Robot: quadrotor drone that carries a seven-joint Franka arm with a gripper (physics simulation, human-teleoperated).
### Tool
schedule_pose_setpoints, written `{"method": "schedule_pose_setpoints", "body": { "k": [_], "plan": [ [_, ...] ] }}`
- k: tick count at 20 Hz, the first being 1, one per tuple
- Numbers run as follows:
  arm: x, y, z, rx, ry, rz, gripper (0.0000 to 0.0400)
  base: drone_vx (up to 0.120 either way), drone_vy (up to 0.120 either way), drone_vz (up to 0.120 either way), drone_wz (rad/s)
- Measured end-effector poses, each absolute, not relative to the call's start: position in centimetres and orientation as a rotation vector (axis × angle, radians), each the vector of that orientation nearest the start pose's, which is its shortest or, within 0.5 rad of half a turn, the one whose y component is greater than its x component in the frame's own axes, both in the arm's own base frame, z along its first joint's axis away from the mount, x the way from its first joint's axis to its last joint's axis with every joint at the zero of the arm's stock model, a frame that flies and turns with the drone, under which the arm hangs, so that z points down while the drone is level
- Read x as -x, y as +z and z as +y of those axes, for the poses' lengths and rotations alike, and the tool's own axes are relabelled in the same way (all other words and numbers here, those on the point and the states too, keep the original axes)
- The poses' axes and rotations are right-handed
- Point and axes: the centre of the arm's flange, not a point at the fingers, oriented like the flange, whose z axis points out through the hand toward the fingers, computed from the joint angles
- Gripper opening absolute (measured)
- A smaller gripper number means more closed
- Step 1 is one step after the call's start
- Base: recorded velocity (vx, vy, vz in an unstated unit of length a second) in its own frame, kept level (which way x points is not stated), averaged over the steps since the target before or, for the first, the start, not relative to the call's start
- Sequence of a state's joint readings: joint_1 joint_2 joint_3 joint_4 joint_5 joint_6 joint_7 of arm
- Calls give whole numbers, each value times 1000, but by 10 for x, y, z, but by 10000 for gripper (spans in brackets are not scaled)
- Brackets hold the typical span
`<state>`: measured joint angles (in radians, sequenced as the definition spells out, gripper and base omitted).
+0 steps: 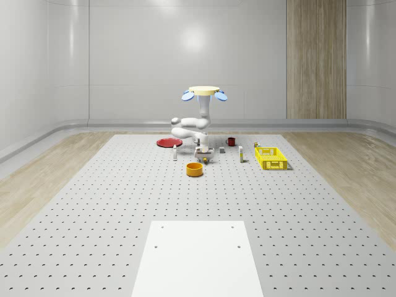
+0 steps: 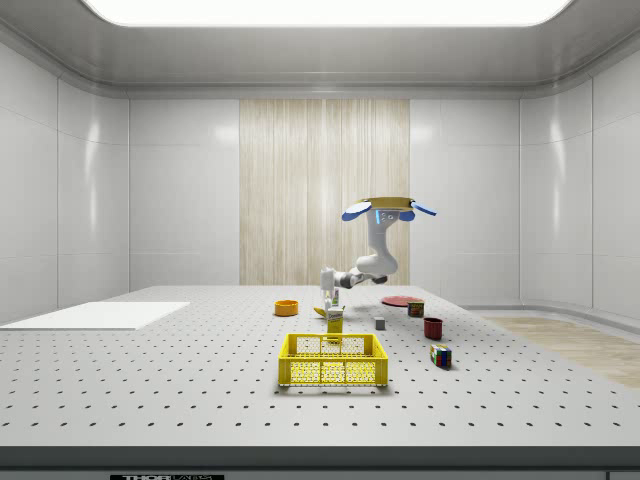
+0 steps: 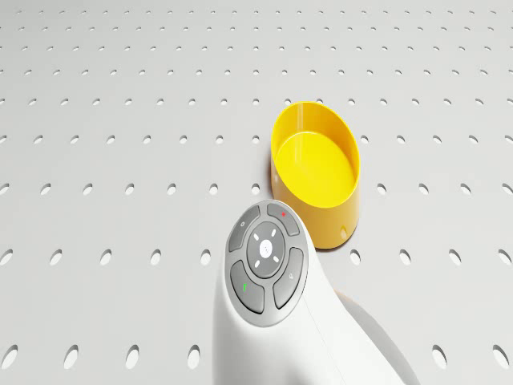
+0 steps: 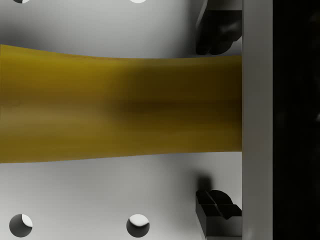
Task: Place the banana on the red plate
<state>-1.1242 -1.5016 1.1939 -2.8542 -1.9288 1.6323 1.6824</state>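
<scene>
Currently the drone (image 1: 204, 91) hovers over the worktop (image 1: 93, 204), above the middle of the cluster of objects, with the arm (image 1: 193, 129) folded down beneath it. The end effector (image 1: 203, 154) sits low at the worktop surface, just behind the orange bowl (image 1: 195, 169) in the whole-scene view.

Wrist view: the banana (image 4: 120, 107) lies flat on the worktop, crossing between the two fingertips (image 4: 220, 32). The fingers stand spread, one to each side of the fruit, with a gap visible between each tip and the peel.

The red plate (image 1: 167, 143) lies well apart from the banana, toward the whole-scene view's left and farther back. The yellow crate (image 1: 271, 158) sits to the right, and the dark red mug (image 1: 231, 141) is behind the end effector.

Drone view: the bowl (image 3: 317, 172) is just beyond the arm's wrist.
</scene>
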Motion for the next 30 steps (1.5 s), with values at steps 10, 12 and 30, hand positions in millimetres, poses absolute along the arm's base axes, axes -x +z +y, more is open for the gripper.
{"method": "schedule_pose_setpoints", "body": {
  "k": [10,12,30],
  "plan": [
    [-297,536,3,-15,816,-11,397,0,0,0,0],
    [-297,535,3,-11,807,-8,398,0,0,0,0],
    [-297,521,4,3,748,1,190,0,0,0,0]
  ]
}}
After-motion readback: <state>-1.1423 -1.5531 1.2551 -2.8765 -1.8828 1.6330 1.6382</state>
